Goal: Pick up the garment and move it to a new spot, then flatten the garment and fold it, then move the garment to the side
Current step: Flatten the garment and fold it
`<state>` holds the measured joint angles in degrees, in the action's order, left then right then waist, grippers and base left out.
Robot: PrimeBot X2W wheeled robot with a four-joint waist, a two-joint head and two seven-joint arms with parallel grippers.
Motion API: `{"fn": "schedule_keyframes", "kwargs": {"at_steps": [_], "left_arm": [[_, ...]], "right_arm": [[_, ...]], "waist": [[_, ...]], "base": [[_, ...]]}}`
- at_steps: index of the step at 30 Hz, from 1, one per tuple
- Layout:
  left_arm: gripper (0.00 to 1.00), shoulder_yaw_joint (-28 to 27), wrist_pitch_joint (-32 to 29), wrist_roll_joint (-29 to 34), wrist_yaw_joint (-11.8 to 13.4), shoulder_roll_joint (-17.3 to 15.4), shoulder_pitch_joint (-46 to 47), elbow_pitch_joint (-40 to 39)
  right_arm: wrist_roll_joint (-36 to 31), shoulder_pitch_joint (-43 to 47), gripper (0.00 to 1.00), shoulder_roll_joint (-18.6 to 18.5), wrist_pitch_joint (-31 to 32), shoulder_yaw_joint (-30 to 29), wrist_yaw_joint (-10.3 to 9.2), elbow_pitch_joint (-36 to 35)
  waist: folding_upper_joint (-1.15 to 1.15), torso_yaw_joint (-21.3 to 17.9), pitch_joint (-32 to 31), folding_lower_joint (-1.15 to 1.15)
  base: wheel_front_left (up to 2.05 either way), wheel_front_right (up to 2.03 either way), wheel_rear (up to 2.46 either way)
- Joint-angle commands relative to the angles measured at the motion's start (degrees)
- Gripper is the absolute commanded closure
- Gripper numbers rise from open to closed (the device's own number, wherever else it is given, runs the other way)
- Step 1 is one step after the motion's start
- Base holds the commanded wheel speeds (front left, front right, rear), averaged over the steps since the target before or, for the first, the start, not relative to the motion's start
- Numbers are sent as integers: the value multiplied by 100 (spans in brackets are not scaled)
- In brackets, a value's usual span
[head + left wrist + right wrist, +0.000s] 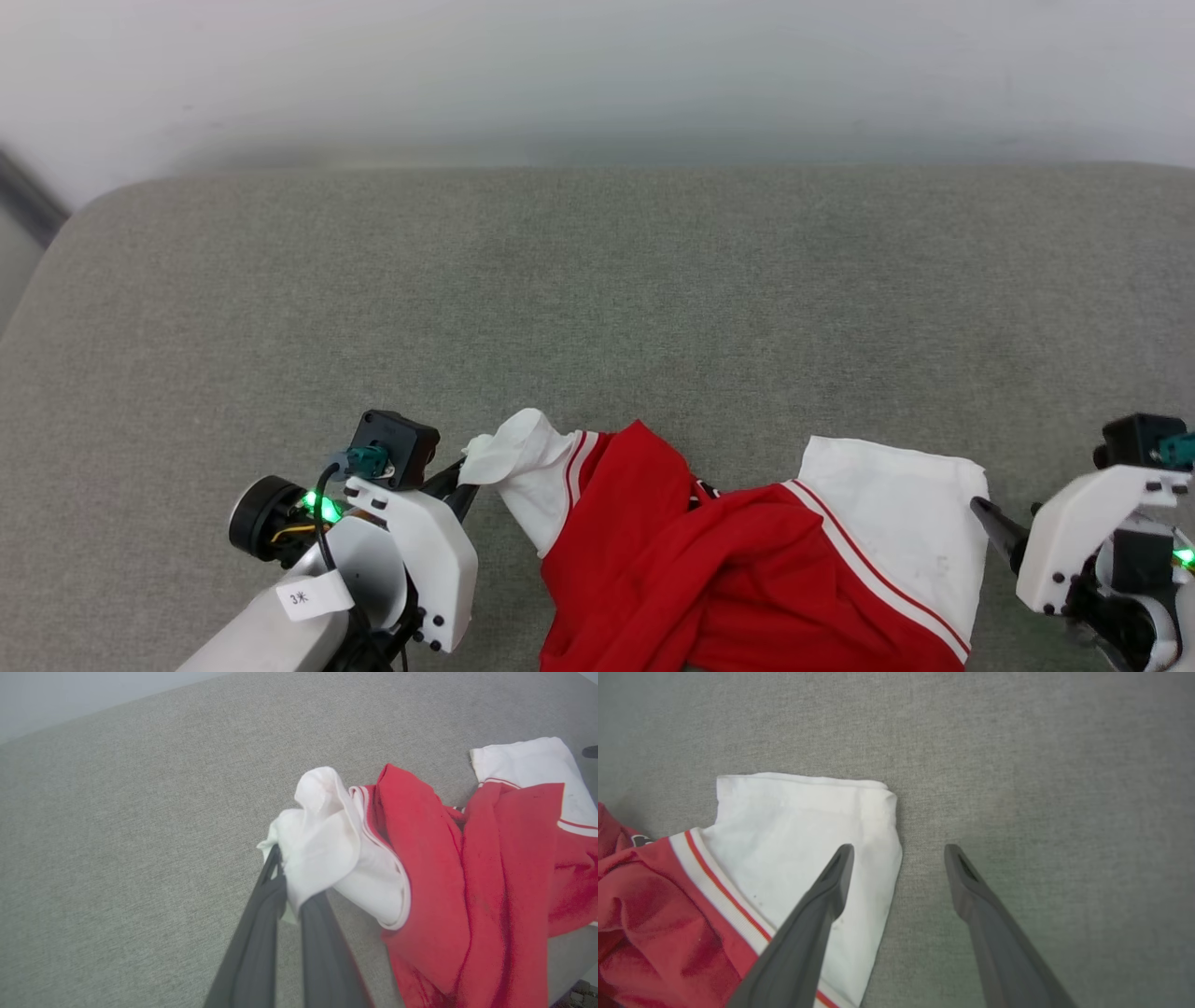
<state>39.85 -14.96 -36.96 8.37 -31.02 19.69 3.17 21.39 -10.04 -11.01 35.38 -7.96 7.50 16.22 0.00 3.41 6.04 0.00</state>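
Surface: a grey fabric-covered surface (597, 308) is seen spread across the scene, with a pale wall (597, 75) behind its far edge.
Garment: the garment (709, 569) is found crumpled at the near edge of the surface, around the middle, its red body heaped in folds and cut off by the near edge of the head view.
Sleeves: 2 white short sleeves are shown; the left sleeve (523, 467) is bunched and pulled towards the left, and the right sleeve (896, 504) is laid nearly flat on the surface.
Trim: red-and-white striped trim (868, 569) is seen where the right sleeve meets the red body.
Lettering: a small dark printed patch (702, 490) is glimpsed among the folds; it cannot be read.
Left gripper: the left gripper (464, 474) is placed at the near left, its 2 fingers pressed together on the bunched edge of the left sleeve.
Right gripper: the right gripper (899, 848) is held at the near right with its 2 fingers spread wide apart; 1 finger is seen over the right sleeve's outer edge, the other over bare surface, and nothing is gripped.
Contact: whether the right fingers touch the cloth cannot be told.
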Motion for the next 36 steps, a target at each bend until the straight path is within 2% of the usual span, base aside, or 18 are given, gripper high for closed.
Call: {"fn": "schedule_keyframes", "kwargs": {"at_steps": [1,9,13,14,15,16,17,22,28,36], "left_arm": [[100,-9,-2,49,26,-29,51,-56],[100,-18,16,79,43,-38,186,-326],[100,-18,42,59,15,-26,201,-310],[100,-18,54,53,7,-27,207,-301],[100,-21,55,42,0,-28,212,-293],[100,-24,62,33,-2,-28,214,-279],[100,-27,68,20,-6,-32,212,-265],[100,-67,72,-49,1,-59,181,-197],[100,-242,189,-7,89,-169,326,-106],[100,-660,456,-57,197,-198,814,191]], "right_arm": [[-36,-159,0,-74,79,63,-2,62],[19,-986,0,-344,664,853,-2,912],[259,-968,0,-278,1224,1232,-1,1502],[309,-952,15,-264,1349,1270,-1,1628],[345,-932,57,-241,1468,1264,-1,1753],[374,-918,85,-221,1582,1241,-2,1865],[416,-915,100,-184,1686,1206,-2,1971],[415,-1238,100,-234,1442,1122,-2,1872],[261,-1782,100,-478,778,945,-2,1160],[19,-2115,100,-554,294,781,-2,387]], "waist": [[0,50,76,0],[0,188,419,0],[0,223,519,0],[0,226,531,0],[0,226,540,0],[0,225,542,0],[0,223,537,0],[0,159,452,0],[0,12,196,0],[0,-135,-179,0]], "base": [[0,0,0],[0,0,0],[0,0,0],[0,0,0],[0,0,0],[0,0,0],[0,0,0],[0,0,0],[0,0,0],[0,0,0]]}}
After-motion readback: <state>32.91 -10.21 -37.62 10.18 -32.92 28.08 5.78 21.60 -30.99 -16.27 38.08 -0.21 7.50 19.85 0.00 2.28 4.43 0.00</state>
